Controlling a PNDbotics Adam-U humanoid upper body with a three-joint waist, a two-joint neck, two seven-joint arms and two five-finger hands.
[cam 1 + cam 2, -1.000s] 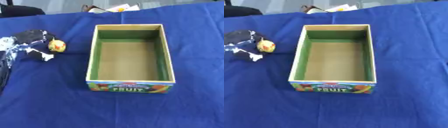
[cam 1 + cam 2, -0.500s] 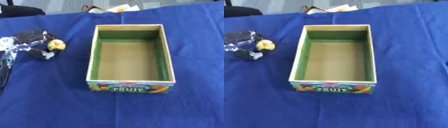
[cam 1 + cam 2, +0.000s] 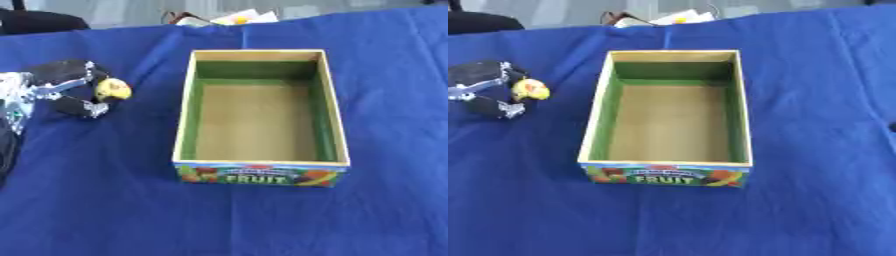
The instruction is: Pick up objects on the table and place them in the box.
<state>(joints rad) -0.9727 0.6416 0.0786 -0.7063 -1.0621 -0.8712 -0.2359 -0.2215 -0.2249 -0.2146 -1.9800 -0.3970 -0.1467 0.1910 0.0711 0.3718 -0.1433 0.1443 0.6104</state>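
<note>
Box [image 3: 262,166] was empty; left hand [image 3: 61,90] had fingers curled round yellow fruit [image 3: 113,90] at their tips; nothing placed yet; lift and drop remained.

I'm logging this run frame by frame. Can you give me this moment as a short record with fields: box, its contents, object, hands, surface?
box: open fruit box, green inner walls, label reading FRUIT on its near side, standing mid-table
box contents: empty, bare brown floor
object: small yellow object, left of the box, apart from it
left hand: left hand at the left edge, fingers and thumb curled round the yellow object
right hand: not in view
surface: blue cloth covering the table
task state: nothing placed in the box yet
</note>
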